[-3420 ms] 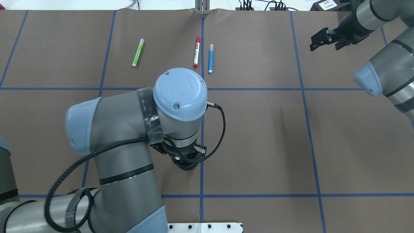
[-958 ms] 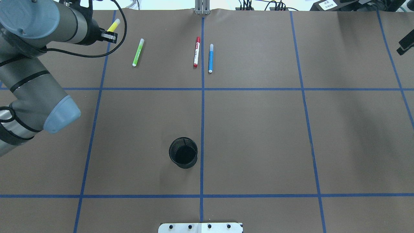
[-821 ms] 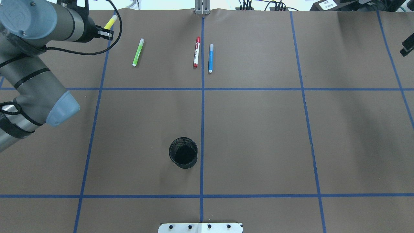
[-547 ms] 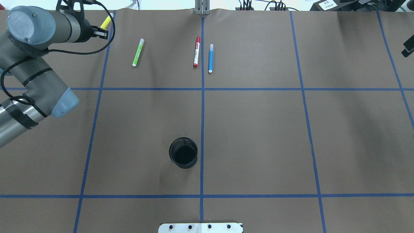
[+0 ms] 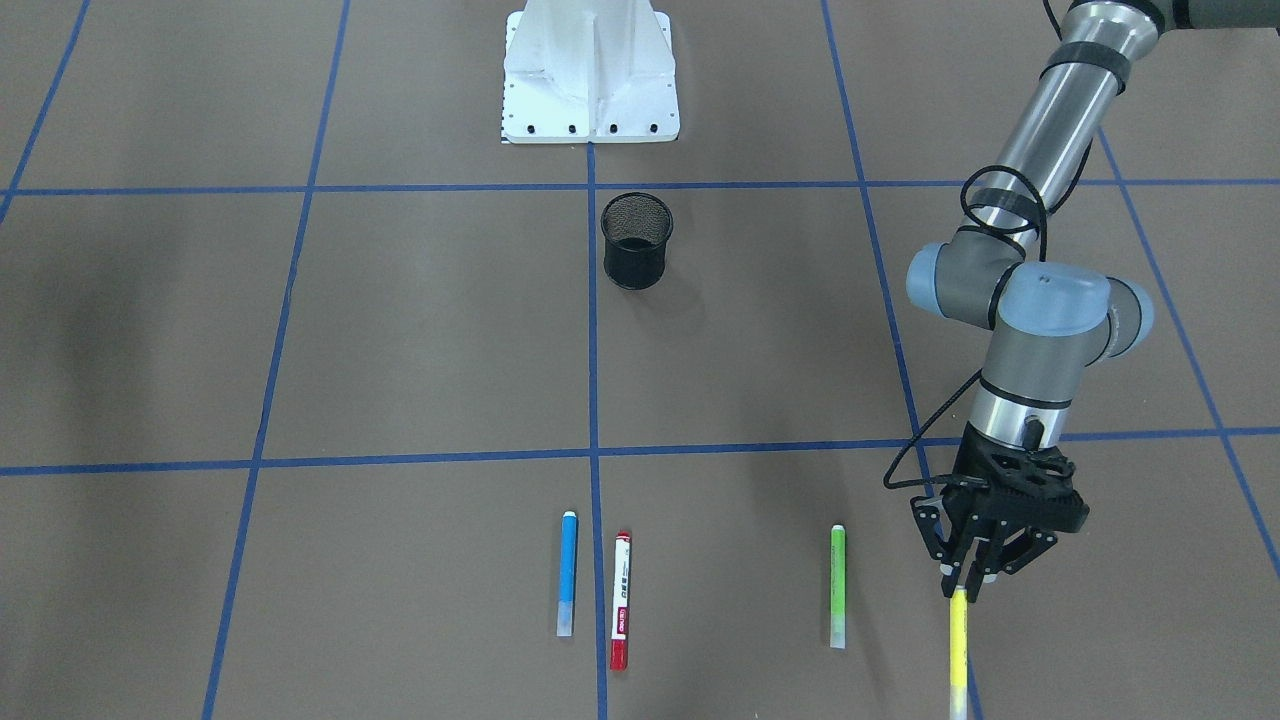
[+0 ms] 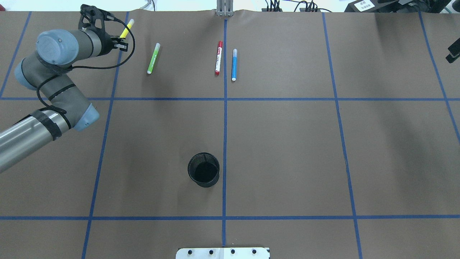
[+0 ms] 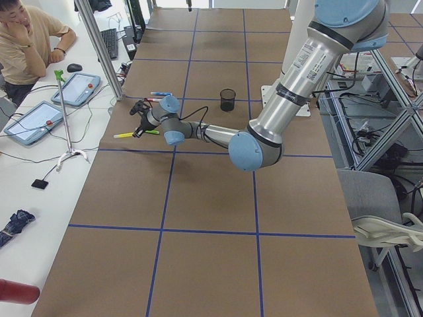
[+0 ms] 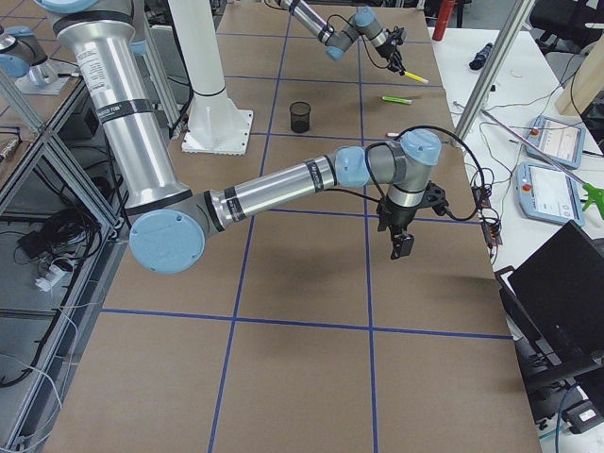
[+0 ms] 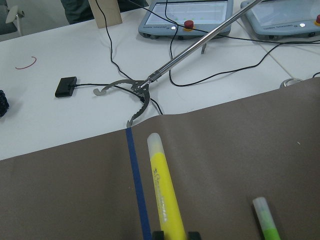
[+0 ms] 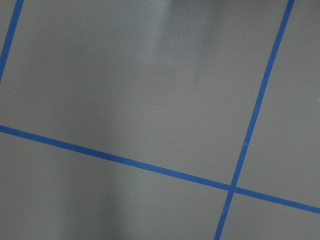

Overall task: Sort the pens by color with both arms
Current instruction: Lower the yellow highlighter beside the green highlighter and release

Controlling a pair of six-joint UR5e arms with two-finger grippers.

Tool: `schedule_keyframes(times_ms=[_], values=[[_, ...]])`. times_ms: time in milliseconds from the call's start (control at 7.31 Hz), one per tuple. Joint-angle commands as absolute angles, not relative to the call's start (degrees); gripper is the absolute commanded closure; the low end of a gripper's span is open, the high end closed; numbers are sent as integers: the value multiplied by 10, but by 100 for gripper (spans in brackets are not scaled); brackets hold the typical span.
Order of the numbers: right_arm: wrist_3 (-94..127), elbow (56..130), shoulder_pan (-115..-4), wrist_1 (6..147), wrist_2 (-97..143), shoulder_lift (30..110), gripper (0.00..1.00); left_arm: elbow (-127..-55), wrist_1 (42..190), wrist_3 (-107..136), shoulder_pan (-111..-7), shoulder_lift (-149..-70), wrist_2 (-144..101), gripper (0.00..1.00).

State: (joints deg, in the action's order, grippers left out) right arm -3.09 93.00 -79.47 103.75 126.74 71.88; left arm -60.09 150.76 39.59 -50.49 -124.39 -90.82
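Note:
My left gripper (image 6: 121,39) is shut on the yellow highlighter (image 6: 127,28), held low over the far left part of the table beside a blue tape line. The front view shows the gripper (image 5: 965,588) and the highlighter (image 5: 958,650); the left wrist view shows the highlighter (image 9: 165,195) too. On the table lie the green highlighter (image 6: 153,58), the white pen with red ends (image 6: 218,57) and the blue pen (image 6: 234,64). My right gripper (image 6: 452,54) is at the right edge, over bare table (image 8: 404,243); it is open.
A black mesh cup (image 6: 203,174) stands near the table's middle, close to the white pedestal base (image 5: 590,70). Tablets, cables and a metal stand are on the white bench past the far edge. A person (image 7: 26,33) sits there.
My left arm has gone from over the cup to the far left with the yellow highlighter and has dropped lower. My right gripper has drawn back to the right edge.

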Motion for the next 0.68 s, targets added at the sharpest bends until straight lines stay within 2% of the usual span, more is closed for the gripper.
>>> schedule_keyframes(times_ms=[0,274,547], values=[[-30,929,-795,1037,1267,718,1,-585,1553,388,-475,-1244,-908,100],[-29,930,-795,1037,1267,717,1,-586,1554,388,-468,-1242,-908,88],[-22,930,-795,1034,1267,717,1,-590,1555,388,-467,-1241,-908,53]])
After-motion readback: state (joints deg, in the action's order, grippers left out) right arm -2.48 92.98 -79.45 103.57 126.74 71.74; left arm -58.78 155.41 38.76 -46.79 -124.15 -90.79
